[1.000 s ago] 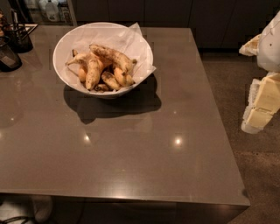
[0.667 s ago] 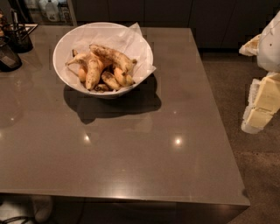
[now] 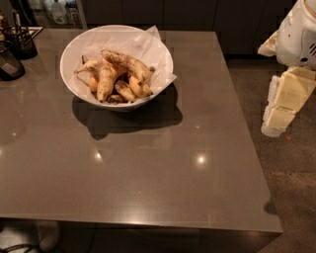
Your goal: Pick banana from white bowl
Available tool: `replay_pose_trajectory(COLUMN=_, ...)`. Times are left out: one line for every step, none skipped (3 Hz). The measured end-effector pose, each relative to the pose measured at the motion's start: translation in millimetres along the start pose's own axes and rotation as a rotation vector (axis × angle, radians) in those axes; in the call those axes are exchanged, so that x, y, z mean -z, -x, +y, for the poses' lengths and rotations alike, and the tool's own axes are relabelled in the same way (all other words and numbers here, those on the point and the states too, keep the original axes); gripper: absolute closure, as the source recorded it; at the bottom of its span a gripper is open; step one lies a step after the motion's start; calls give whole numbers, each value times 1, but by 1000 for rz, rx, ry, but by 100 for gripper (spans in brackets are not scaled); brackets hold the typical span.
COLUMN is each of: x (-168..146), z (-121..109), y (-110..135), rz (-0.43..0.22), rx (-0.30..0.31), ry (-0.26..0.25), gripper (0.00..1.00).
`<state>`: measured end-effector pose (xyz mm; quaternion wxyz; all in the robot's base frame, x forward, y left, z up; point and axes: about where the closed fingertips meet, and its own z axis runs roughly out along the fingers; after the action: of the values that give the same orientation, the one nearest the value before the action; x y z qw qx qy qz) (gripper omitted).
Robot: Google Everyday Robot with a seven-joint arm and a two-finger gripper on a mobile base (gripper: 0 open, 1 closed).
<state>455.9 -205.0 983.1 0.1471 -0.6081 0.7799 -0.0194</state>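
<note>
The white bowl (image 3: 65, 74) stands on the far left part of the dark table (image 3: 148, 168), lined with crinkled white paper (image 3: 145, 44). Several spotted yellow bananas (image 3: 116, 74) lie piled in it, with one long banana (image 3: 129, 63) across the top. My gripper (image 3: 281, 106) hangs off the table's right side, over the floor. It is a cream-coloured part under the white arm (image 3: 298, 34), far from the bowl and holding nothing.
Two dark containers (image 3: 11, 62) (image 3: 22, 39) stand at the table's far left edge. Dark cabinets (image 3: 197, 15) run behind the table, with bottles (image 3: 59, 10) at the back left. Speckled floor (image 3: 296, 188) lies to the right.
</note>
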Motion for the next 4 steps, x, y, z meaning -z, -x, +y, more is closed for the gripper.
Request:
replay_pose_trajectory(x=-14, z=-11, y=21, rz=17, rx=51, ry=52, gripper=0)
replay_pose_trajectory(x=-15, z=-15, y=25, rz=5, rx=52, ry=34, gripper=0)
replay_pose_trajectory(x=-14, z=-38, y=45, rz=-53, rx=21, ry=23, gripper=0)
replay_pose_trajectory(x=-9, z=-71, y=83, rz=-72, rx=47, ry=12, gripper=0)
